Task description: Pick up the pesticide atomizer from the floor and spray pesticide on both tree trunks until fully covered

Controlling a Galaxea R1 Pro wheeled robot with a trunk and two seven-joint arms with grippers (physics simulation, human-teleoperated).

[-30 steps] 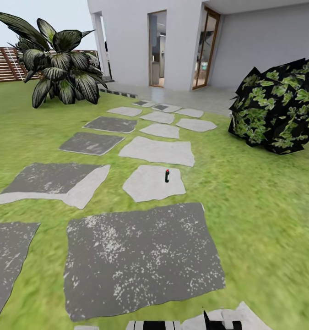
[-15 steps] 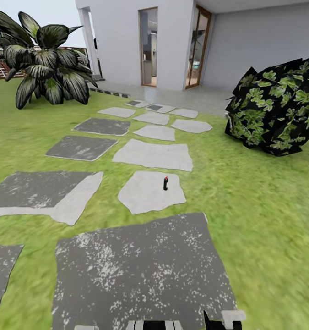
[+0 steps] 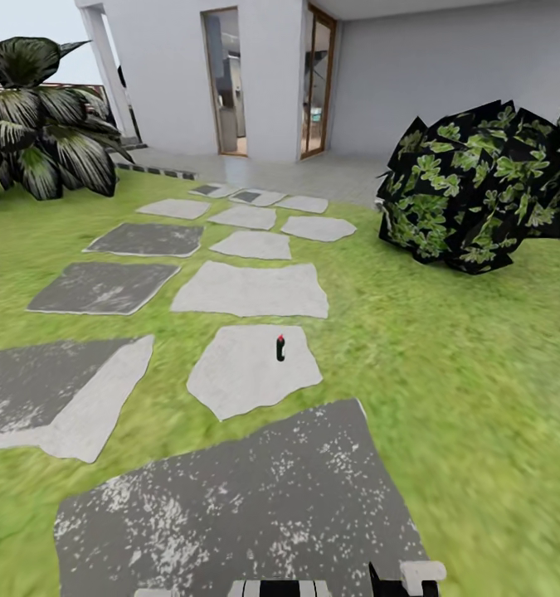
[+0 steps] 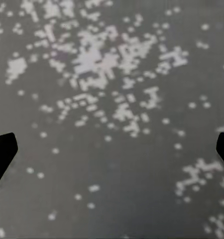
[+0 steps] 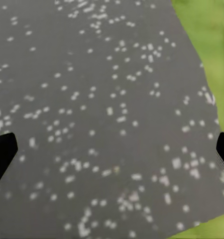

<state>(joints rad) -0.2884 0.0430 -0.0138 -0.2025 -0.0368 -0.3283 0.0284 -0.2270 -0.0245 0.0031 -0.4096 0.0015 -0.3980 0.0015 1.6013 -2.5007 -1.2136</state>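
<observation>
The pesticide atomizer [image 3: 280, 348], a tiny dark bottle with a red spot on top, stands upright on a pale grey paving stone [image 3: 246, 373] in the lawn, in the middle of the head view. A large dark speckled stone [image 3: 238, 506] lies between it and me. My left gripper [image 4: 112, 149] hangs open over dark speckled stone, with its dark fingertips [image 4: 2, 152] far apart. My right gripper [image 5: 112, 149] is open too, above the same kind of stone near a grass edge [image 5: 211, 45]. Both trees are out of view.
Grey stepping stones [image 3: 250, 290] lead across the grass to the white house [image 3: 445, 75] and its open doorway [image 3: 226, 83]. A round dark bush [image 3: 470, 199] sits at the right. A broad-leaved plant [image 3: 39, 124] stands at the far left.
The whole head picture has shifted left and downward, so the camera has moved forward and turned right. The atomizer stands in the same spot on its stone.
</observation>
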